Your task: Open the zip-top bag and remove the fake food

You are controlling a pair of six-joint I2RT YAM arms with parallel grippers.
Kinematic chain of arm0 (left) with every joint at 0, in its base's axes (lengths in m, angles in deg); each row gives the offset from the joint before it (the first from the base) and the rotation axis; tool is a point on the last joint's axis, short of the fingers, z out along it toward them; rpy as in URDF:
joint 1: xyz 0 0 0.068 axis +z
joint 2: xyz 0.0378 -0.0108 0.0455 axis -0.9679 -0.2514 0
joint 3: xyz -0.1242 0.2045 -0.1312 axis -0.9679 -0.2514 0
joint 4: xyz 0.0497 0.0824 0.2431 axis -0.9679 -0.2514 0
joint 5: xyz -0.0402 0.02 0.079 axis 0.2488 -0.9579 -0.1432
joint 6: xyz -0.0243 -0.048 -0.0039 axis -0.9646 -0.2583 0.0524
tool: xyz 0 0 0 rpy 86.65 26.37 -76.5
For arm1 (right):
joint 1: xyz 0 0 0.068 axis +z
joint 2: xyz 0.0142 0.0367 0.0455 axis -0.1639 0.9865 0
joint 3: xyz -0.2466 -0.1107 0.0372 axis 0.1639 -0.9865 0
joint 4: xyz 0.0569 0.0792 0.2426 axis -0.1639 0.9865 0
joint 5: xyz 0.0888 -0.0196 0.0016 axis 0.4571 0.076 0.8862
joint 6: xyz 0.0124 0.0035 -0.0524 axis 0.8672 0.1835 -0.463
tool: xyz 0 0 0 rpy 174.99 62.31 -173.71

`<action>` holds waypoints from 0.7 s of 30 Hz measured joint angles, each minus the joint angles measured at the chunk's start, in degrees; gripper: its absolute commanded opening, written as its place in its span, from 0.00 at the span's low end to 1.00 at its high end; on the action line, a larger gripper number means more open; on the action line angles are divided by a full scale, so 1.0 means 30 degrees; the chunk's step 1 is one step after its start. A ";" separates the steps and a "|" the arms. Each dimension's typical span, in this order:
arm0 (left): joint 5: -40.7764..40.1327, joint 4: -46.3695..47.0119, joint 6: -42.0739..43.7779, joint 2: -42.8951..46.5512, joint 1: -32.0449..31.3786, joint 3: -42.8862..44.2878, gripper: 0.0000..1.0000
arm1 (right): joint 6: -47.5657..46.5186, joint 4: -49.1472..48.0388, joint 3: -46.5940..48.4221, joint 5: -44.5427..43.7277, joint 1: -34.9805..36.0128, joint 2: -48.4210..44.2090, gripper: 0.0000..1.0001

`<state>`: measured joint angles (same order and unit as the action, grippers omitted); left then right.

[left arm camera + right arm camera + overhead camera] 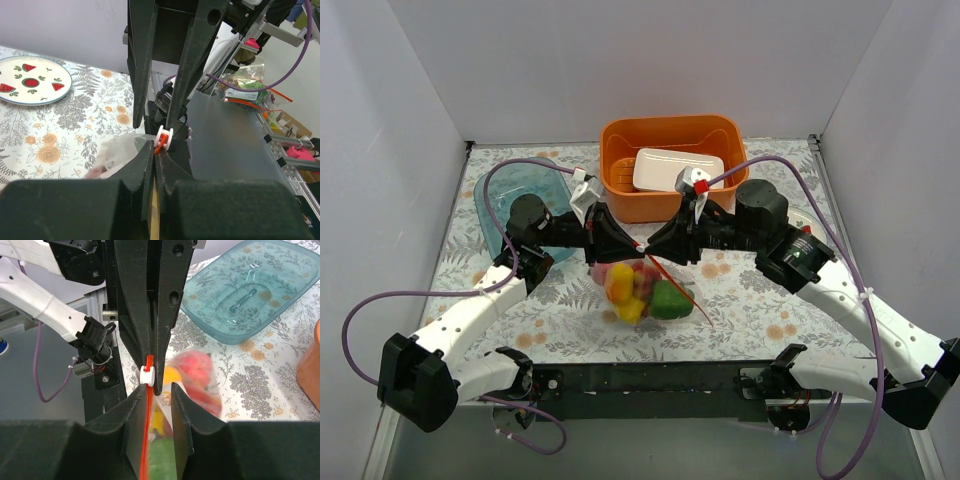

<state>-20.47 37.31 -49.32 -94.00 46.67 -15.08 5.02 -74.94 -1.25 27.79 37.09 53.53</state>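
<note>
The zip-top bag hangs above the table's middle, holding the fake food: a yellow pepper, a green pepper and a red piece. Its orange-red zip strip trails down to the right. My left gripper is shut on the strip at the bag's mouth, right behind the white slider. My right gripper faces it tip to tip. In the right wrist view its jaws stand apart, with the strip lying against the left finger and the slider just beyond.
An orange basin with a white tray inside stands at the back. A teal see-through tray lies at the back left. A white plate with watermelon pictures shows in the left wrist view.
</note>
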 measured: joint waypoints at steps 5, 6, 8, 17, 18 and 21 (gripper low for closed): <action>0.0000 -0.0007 0.0000 -0.0066 -0.0007 0.0022 0.00 | 0.0058 0.0007 0.0364 0.0248 0.0007 0.0109 0.35; -0.0007 -0.0044 0.0022 -0.0080 -0.0007 0.0036 0.00 | 0.0058 -0.0007 0.0510 0.0342 0.0022 0.0211 0.35; -0.0007 -0.0138 0.0044 -0.0131 -0.0015 0.0087 0.00 | 0.0066 -0.0036 0.0678 0.0444 0.0036 0.0364 0.32; 0.0029 -0.0197 0.0051 -0.0386 -0.0015 0.0313 0.00 | 0.0044 -0.0044 0.0940 0.0481 0.0160 0.1166 0.25; 0.0029 -0.0277 0.0051 -0.0393 -0.0015 0.0313 0.00 | 0.0044 -0.0036 0.0933 0.0481 0.0160 0.1180 0.23; 0.0015 -0.0284 0.0058 -0.0408 -0.0015 0.0313 0.00 | 0.0058 -0.0044 0.0940 0.0495 0.0160 0.1180 0.15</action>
<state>-20.42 36.45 -49.15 -95.22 46.62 -14.14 5.20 -75.07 1.57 29.28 37.57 57.07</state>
